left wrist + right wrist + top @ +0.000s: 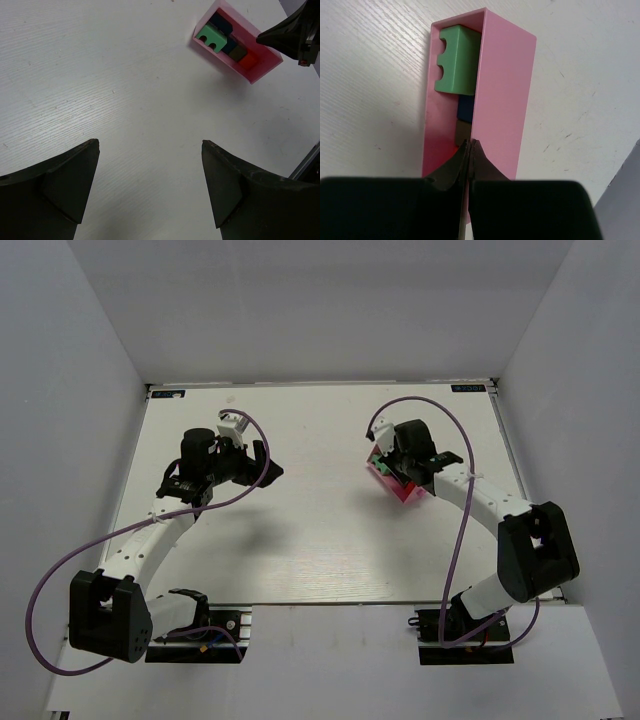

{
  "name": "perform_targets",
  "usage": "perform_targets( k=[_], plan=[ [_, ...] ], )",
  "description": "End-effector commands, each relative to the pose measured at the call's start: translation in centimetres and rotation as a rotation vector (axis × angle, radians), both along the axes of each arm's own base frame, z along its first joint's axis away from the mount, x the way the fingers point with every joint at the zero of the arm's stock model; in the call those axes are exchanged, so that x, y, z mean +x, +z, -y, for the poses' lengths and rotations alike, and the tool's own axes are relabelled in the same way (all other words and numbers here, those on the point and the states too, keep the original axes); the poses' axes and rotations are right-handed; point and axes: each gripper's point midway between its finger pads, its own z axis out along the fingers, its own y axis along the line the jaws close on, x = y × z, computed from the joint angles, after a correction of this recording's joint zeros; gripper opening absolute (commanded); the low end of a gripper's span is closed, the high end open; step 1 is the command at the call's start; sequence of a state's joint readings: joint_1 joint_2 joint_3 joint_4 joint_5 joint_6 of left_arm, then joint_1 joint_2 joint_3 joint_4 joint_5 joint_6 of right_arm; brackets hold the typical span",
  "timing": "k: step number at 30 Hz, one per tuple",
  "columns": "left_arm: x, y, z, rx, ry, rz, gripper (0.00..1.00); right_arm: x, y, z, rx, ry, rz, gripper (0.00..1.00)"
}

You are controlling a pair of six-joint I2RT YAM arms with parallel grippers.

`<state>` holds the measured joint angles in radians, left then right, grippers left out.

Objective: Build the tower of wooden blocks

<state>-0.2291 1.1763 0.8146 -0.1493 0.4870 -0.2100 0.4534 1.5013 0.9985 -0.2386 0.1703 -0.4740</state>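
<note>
The wood blocks lie in a row inside a pink box (502,90) that rests on its side on the table: a green notched block (457,60), a blue one (465,107) and a dark grey one (462,132). The left wrist view also shows the box (220,61), the green block (212,37) and a red block (248,61). No stacked tower shows. My right gripper (471,143) is shut on the thin upper wall of the box. My left gripper (150,142) is open and empty above bare table, well left of the box. From above, the box (405,492) is mostly hidden under the right gripper (393,472).
The white table (320,530) is fenced by grey walls at the back and both sides. The left gripper (268,462) hovers at mid-left. Purple cables loop beside both arms.
</note>
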Motion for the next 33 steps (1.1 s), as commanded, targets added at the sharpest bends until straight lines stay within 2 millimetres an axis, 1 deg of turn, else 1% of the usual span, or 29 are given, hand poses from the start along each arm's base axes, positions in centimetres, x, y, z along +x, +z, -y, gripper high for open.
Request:
perform_targets(
  k=[1,3,4,5,6,7,8,10,11,12,13,14,15,17,18,19,20,21,22,23,24,25,26,27,28,29,32,33],
  plan=[
    [0.2,1.3,0.3,-0.012,-0.020,0.042,0.93,-1.5,-1.1,-1.0,0.036,0.036,-0.056,0.00],
    [0.2,1.3,0.3,-0.012,-0.020,0.042,0.93,-2.1,-1.7,-1.1,0.032,0.042,-0.078,0.02],
    [0.2,1.3,0.3,-0.012,-0.020,0.042,0.93,-2.2,-1.9,-1.2,0.031,0.045,-0.081,0.11],
    [0.2,1.3,0.3,-0.012,-0.020,0.042,0.94,-2.3,-2.2,-1.0,0.027,0.042,-0.088,0.13],
    [0.2,1.3,0.3,-0.012,-0.020,0.042,0.94,-2.4,-2.2,-1.3,0.030,0.049,-0.085,0.16],
    [0.2,1.3,0.3,-0.012,-0.020,0.042,0.94,-2.6,-2.3,-1.3,0.029,0.051,-0.091,0.20],
    [0.2,1.3,0.3,-0.012,-0.020,0.042,0.94,-2.7,-2.2,-1.7,0.035,0.066,-0.088,0.26],
    [0.2,1.3,0.3,-0.012,-0.020,0.042,0.94,-3.0,-2.1,-1.8,0.042,0.073,-0.095,0.32],
    [0.3,1.3,0.2,-0.008,-0.012,0.043,0.94,-2.9,-1.8,-2.1,0.058,0.085,-0.084,0.37],
    [0.3,1.3,0.2,-0.008,-0.011,0.043,0.94,-3.2,-1.6,-2.1,0.060,0.090,-0.089,0.40],
    [0.3,1.3,0.2,-0.008,-0.011,0.043,0.94,-3.5,-1.3,-2.7,0.081,0.116,-0.090,0.42],
    [0.3,1.3,0.2,-0.008,-0.011,0.043,0.94,-3.6,-0.7,-2.7,0.090,0.122,-0.080,0.46],
    [0.3,1.3,0.2,-0.008,-0.011,0.043,0.94,-3.6,0.2,-2.8,0.104,0.131,-0.058,0.49],
    [0.3,1.3,0.2,-0.008,-0.011,0.043,0.94,-3.7,1.1,-3.0,0.121,0.140,-0.037,0.54],
    [0.3,1.3,0.2,-0.008,-0.011,0.043,0.94,-3.7,2.1,-3.1,0.134,0.144,-0.013,0.58],
    [0.3,1.3,0.2,-0.008,-0.011,0.043,0.94,-3.5,2.6,-3.1,0.136,0.146,0.000,0.61],
    [0.3,1.3,0.2,-0.008,-0.011,0.043,0.94,-3.5,2.7,-3.0,0.138,0.146,0.001,0.64],
    [0.3,1.3,0.2,-0.008,-0.011,0.043,0.94,-3.3,2.8,-3.0,0.137,0.137,0.002,0.72],
    [0.3,1.3,0.2,-0.008,-0.011,0.043,0.94,-3.3,2.8,-2.8,0.134,0.130,-0.003,0.74],
    [0.3,1.3,0.2,-0.008,-0.011,0.043,0.94,-3.0,2.9,-2.6,0.127,0.119,0.004,0.79],
    [0.3,1.3,0.2,-0.008,-0.011,0.043,0.94,-2.7,2.5,-2.6,0.119,0.113,-0.004,0.83],
    [0.3,1.3,0.2,-0.008,-0.011,0.043,0.94,-2.7,2.2,-2.7,0.113,0.111,-0.011,0.83],
    [0.3,1.3,0.2,-0.008,-0.011,0.043,0.94,-2.4,1.9,-2.2,0.106,0.093,-0.019,0.87],
    [0.3,1.3,0.2,-0.008,-0.011,0.043,0.94,-2.2,1.9,-2.3,0.105,0.091,-0.020,0.87],
    [0.3,1.3,0.2,-0.008,-0.011,0.043,0.94,-2.1,1.5,-2.1,0.098,0.085,-0.030,0.87],
    [0.3,1.3,0.2,-0.008,-0.011,0.043,0.94,-2.0,1.3,-2.0,0.103,0.080,-0.047,0.90],
    [0.3,1.3,0.2,-0.008,-0.011,0.043,0.94,-1.2,1.4,-1.5,0.102,0.051,-0.048,0.90],
    [0.3,1.3,0.2,-0.008,-0.011,0.043,0.94,-0.8,1.7,-1.2,0.106,0.043,-0.040,0.90]
  ],
)
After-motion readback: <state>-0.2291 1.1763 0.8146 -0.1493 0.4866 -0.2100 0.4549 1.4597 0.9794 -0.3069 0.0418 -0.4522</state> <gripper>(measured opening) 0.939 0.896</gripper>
